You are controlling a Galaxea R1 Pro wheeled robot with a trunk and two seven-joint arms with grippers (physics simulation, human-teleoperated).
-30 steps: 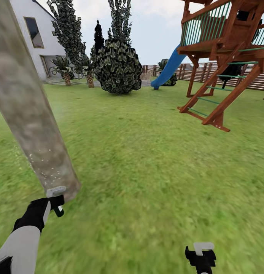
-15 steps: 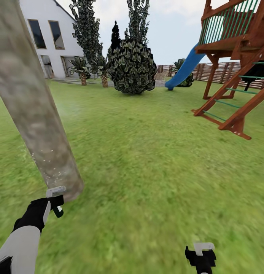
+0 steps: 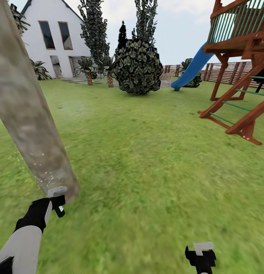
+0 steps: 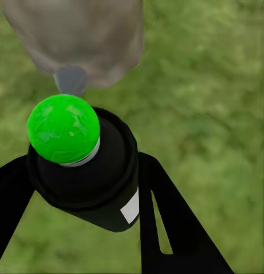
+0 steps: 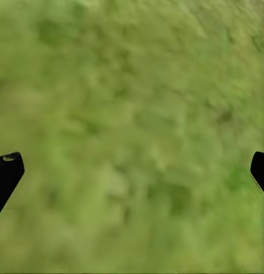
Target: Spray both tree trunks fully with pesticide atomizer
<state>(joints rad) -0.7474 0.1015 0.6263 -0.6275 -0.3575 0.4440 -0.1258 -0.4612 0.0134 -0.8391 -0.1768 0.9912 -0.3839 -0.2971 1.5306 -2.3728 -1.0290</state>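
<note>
Low at the near left of the head view, the left gripper (image 3: pixel 56 201) sits right against the base of a tree trunk (image 3: pixel 27 110), a thick mottled tan-grey pole leaning up and away to the left. Pale specks dot the trunk's lower part. From the left wrist view, the two black fingers (image 4: pixel 171 222) are pinched around the pesticide atomizer (image 4: pixel 86 171), a black body with a bright green round cap (image 4: pixel 63 128) and a grey nozzle pointed at the trunk's foot (image 4: pixel 80 34). Nozzle and bark look very close; contact cannot be told.

Right gripper (image 3: pixel 201 255) hangs low at the near right over bare lawn (image 3: pixel 147 160). In the right wrist view its fingertips (image 5: pixel 6 168) stand spread wide with only grass between them.

Further off: a white house (image 3: pixel 52 38) at far left, short palms (image 3: pixel 88 68) before it, a round dark bush (image 3: pixel 139 66) with tall narrow dark trees (image 3: pixel 94 26) behind. At right, a wooden play tower (image 3: pixel 242 57) with a blue slide (image 3: pixel 191 68), and a brown slat fence (image 3: pixel 231 72) beyond.
</note>
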